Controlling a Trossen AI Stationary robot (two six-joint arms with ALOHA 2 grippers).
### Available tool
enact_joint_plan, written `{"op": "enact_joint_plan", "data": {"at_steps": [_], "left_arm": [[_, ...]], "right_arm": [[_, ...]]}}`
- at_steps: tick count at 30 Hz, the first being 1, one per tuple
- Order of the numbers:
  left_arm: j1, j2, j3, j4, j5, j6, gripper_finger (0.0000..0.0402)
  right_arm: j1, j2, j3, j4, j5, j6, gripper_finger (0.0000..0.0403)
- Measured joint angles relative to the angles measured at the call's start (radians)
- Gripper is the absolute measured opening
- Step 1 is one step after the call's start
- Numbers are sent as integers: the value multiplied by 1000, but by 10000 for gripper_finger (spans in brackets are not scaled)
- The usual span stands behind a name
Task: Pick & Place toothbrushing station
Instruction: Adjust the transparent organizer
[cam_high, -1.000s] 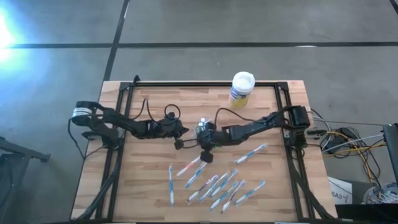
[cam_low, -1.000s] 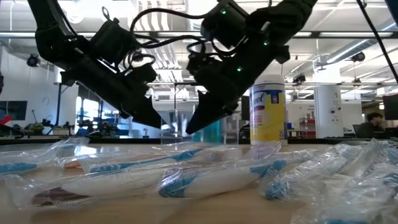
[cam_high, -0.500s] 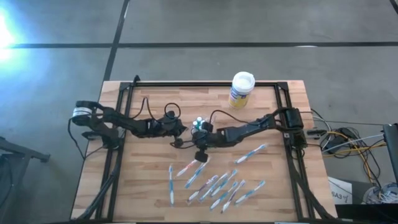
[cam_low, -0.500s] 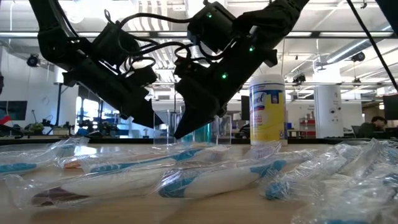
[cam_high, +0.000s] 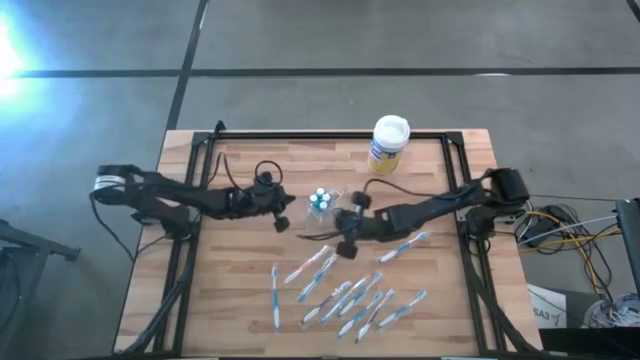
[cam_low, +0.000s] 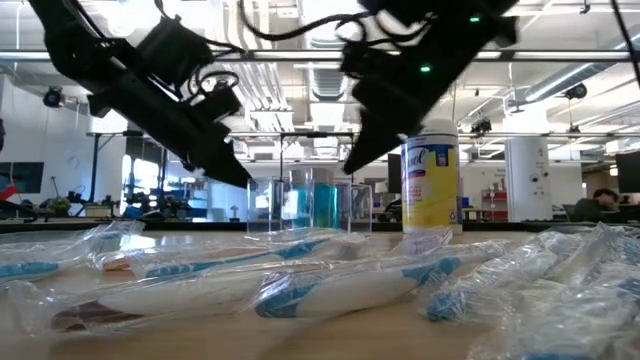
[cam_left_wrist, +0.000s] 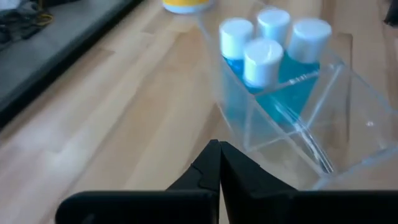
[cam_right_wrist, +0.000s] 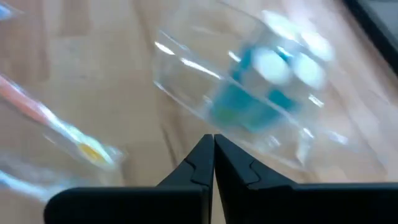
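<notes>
Backing off, the right hand had drawn away from the holder, fingers pressed together on nothing. The left hand, also pinched shut and empty, hung just beside the holder's other side. The holder stood free on the worktop with its tubes, the brushes loose nearer the front. Loading them looked to be what remained.

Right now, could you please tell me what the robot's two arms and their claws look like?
Both arms are dark, slim and jointed, with loose black cables looping off them. The left arm has a pale band at its outer end. The right arm shows small green lights in the low view. Each claw, left and right, has two black wedge-shaped fingers tapering to points.
</notes>
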Motion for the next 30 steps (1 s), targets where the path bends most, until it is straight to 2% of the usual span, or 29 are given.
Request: {"op": "enact_joint_plan", "data": {"at_steps": [3,5,10,15,19,23,30], "left_arm": [[-5,-75,-9,-53,-6,-22,9],[-12,-114,-19,-77,1,-36,9],[-64,-179,-45,-99,59,-46,3],[-162,-188,-55,-99,104,-71,11],[-263,-166,-55,-82,104,-89,6],[-353,-112,-55,-6,104,-96,5],[-402,77,-52,185,55,-100,3]], "right_arm": [[-12,-105,-95,26,46,25,8],[-41,-168,-140,28,40,22,8],[-149,-261,-170,31,-80,-67,8],[-275,-278,-111,14,-192,-185,8],[-388,-258,-24,-44,-287,-277,8],[-505,-195,40,-56,-446,-336,8],[-628,-6,165,-84,-588,-388,8]]}}
